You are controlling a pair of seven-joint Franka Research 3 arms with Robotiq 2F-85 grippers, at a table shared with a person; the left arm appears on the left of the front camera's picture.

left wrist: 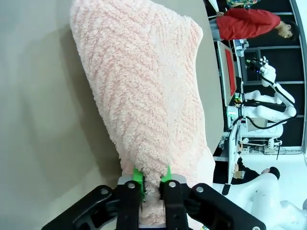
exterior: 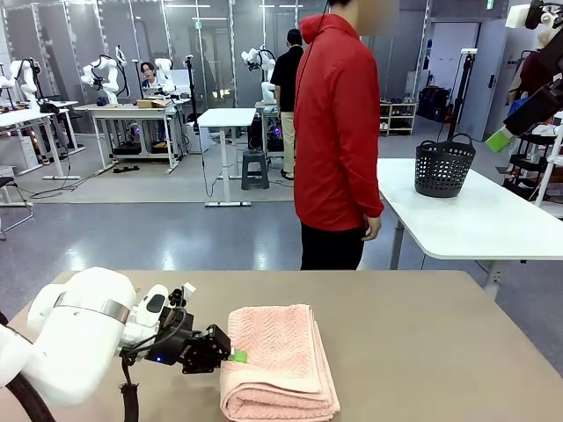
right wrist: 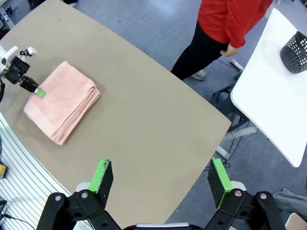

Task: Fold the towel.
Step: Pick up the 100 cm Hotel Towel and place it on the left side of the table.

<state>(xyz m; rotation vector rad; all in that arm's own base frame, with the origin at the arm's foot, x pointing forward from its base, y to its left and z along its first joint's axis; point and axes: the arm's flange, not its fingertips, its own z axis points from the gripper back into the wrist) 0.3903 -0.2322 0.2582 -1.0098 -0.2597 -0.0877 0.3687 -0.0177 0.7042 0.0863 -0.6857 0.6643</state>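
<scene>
The salmon-pink towel [exterior: 281, 352] lies folded into a thick stack of layers on the tan table [exterior: 422, 352], near its front edge and left of centre. My left gripper [exterior: 236, 356] reaches in low from the left and is shut on the towel's left edge. Up close, its green pads [left wrist: 137, 176] pinch a ridge of the herringbone towel [left wrist: 144, 86]. My right gripper [right wrist: 160, 175] hangs open and empty high over the table's right part, far from the towel [right wrist: 62, 100]. From up there the left gripper [right wrist: 38, 92] sits at the cloth's edge.
A person in a red jacket [exterior: 339, 132] stands at the table's far side. A black perforated basket [exterior: 444, 165] sits on a white table [exterior: 475, 220] at the back right. Bare tan tabletop extends to the right of the towel.
</scene>
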